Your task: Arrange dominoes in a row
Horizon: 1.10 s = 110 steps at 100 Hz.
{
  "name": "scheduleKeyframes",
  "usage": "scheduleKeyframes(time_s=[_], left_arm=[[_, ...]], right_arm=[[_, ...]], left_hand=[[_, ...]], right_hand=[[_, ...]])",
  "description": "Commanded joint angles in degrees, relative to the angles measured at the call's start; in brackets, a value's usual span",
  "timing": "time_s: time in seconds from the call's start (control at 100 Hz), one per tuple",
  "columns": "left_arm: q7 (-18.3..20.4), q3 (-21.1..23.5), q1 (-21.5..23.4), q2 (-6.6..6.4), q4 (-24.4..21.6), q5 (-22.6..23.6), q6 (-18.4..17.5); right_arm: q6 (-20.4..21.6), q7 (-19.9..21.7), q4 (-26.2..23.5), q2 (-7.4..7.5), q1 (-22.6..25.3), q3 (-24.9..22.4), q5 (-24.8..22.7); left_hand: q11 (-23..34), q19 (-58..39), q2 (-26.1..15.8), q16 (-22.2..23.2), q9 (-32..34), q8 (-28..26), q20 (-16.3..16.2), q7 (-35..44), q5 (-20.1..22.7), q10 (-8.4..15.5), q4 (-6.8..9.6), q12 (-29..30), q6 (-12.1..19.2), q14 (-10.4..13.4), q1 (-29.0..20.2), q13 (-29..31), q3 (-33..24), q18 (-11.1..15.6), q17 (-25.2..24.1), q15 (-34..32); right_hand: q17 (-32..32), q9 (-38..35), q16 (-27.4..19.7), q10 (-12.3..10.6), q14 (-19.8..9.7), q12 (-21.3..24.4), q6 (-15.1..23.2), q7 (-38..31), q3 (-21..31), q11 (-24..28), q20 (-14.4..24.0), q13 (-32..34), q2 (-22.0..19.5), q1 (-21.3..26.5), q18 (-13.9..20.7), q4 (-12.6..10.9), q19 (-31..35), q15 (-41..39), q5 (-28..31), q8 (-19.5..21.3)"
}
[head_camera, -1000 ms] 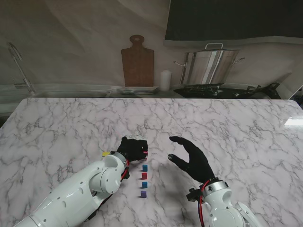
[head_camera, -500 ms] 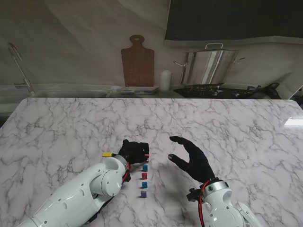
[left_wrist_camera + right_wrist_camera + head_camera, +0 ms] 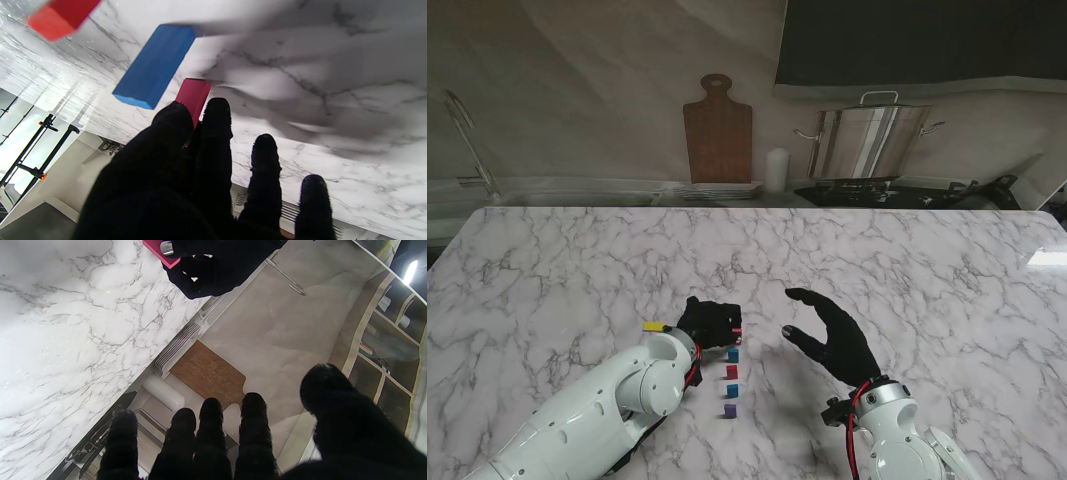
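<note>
Several dominoes stand in a row on the marble table (image 3: 577, 270): blue (image 3: 733, 354), red (image 3: 732, 371), blue (image 3: 732, 390) and purple (image 3: 729, 409), running toward me. My left hand (image 3: 709, 320) is shut on a pink domino (image 3: 738, 327) at the row's far end. In the left wrist view the pink domino (image 3: 193, 96) is pinched between thumb and index, beside the blue domino (image 3: 155, 65) and the red domino (image 3: 61, 16). My right hand (image 3: 832, 335) hovers open to the right of the row, holding nothing. The right wrist view catches the pink domino (image 3: 160, 253).
At the back stand a wooden cutting board (image 3: 717, 125), stacked plates (image 3: 717, 190), a white candle (image 3: 775, 170) and a steel pot (image 3: 872, 140) on a stove. The table's far edge runs in front of them.
My left hand has shifted slightly nearer to me and lower with the pink domino, closing in on the row's far end. The right hand has not moved.
</note>
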State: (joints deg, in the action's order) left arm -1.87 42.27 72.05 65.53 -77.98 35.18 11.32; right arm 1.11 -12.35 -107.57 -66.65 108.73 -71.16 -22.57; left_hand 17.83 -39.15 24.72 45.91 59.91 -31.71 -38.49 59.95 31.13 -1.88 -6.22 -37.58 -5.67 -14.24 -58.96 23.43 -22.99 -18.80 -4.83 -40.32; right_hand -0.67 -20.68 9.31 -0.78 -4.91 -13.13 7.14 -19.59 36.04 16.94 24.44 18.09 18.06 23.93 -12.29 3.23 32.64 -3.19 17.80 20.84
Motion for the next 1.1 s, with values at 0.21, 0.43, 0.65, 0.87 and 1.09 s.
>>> scheduleKeyframes(time_s=[0.21, 0.43, 0.65, 0.87, 1.09], left_arm=[[2.02, 0.01, 0.14, -0.48, -0.64, 0.88, 0.06], [1.89, 0.24, 0.23, -0.54, -0.79, 1.27, -0.03], [2.07, 0.39, 0.29, -0.63, -0.95, 1.47, -0.07], [2.10, 0.21, 0.30, -0.60, -0.88, 1.28, 0.04], [1.95, 0.00, 0.36, -0.48, -0.74, 0.88, 0.21]], right_arm=[[-0.20, 0.12, -0.22, -0.04, 0.36, -0.07, -0.01], [-0.20, 0.14, -0.19, -0.03, 0.33, -0.04, -0.03], [-0.20, 0.13, -0.20, -0.04, 0.32, -0.01, -0.05], [-0.17, 0.10, -0.14, -0.04, 0.32, -0.01, -0.06], [-0.16, 0.11, -0.07, -0.04, 0.26, 0.00, -0.03]], left_hand=[[1.03, 0.47, -0.96, 0.05, -1.37, -1.99, 1.27, 2.22, -1.37, 0.29, 2.08, -2.04, -0.17, -1.21, -1.56, -2.11, -0.99, -0.52, -0.80, 0.12], [2.15, 1.08, -1.29, 0.52, -1.37, -5.70, 0.90, 1.92, -1.18, 0.55, 2.12, -5.24, 0.85, -1.56, -1.87, -2.24, -0.34, -0.63, -0.77, 0.19], [2.28, 1.12, -0.96, 0.67, -0.75, -5.76, 0.85, 1.92, -0.81, 0.70, 2.18, -5.17, 0.03, -1.31, -1.52, -2.05, -0.18, -0.63, -0.76, 0.02], [2.00, 1.01, -0.59, 0.71, -0.04, -5.09, 0.66, 2.18, -0.43, 0.77, 2.19, -4.45, -0.33, -1.12, -1.13, -1.81, -0.42, -0.62, -0.75, -0.07], [2.00, 0.76, -0.31, 0.74, 0.56, -4.47, 0.33, 2.53, -0.08, 0.76, 2.15, -3.76, -0.68, -0.86, -0.59, -1.50, -0.72, -0.54, -0.77, -0.24]], right_hand=[[-0.20, 0.37, -0.11, -0.28, -0.35, -0.40, 0.53, -0.79, 0.98, 0.88, 0.74, 1.55, -0.66, 1.64, 0.32, -1.24, 0.43, -0.38, -0.99, 0.74], [-0.18, 0.42, -0.02, -0.11, -0.37, -0.40, 0.50, -0.79, 0.97, 0.88, 0.74, 1.60, -0.69, 1.68, 0.32, -1.24, 0.43, -0.41, -0.99, 0.74], [-0.20, 0.42, 0.03, -0.22, -0.35, -0.40, 0.53, -0.77, 0.97, 0.87, 0.74, 1.59, -0.67, 1.65, 0.37, -1.24, 0.42, -0.39, -1.02, 0.74], [-0.18, 0.41, 0.07, -0.20, -0.38, -0.39, 0.50, -0.75, 0.97, 0.86, 0.74, 1.61, -0.67, 1.71, 0.39, -1.24, 0.42, -0.38, -1.06, 0.73], [-0.15, 0.46, 0.09, -0.20, -0.35, -0.38, 0.54, -0.75, 0.96, 0.85, 0.74, 1.65, -0.64, 1.67, 0.30, -1.24, 0.42, -0.39, -1.04, 0.73]])
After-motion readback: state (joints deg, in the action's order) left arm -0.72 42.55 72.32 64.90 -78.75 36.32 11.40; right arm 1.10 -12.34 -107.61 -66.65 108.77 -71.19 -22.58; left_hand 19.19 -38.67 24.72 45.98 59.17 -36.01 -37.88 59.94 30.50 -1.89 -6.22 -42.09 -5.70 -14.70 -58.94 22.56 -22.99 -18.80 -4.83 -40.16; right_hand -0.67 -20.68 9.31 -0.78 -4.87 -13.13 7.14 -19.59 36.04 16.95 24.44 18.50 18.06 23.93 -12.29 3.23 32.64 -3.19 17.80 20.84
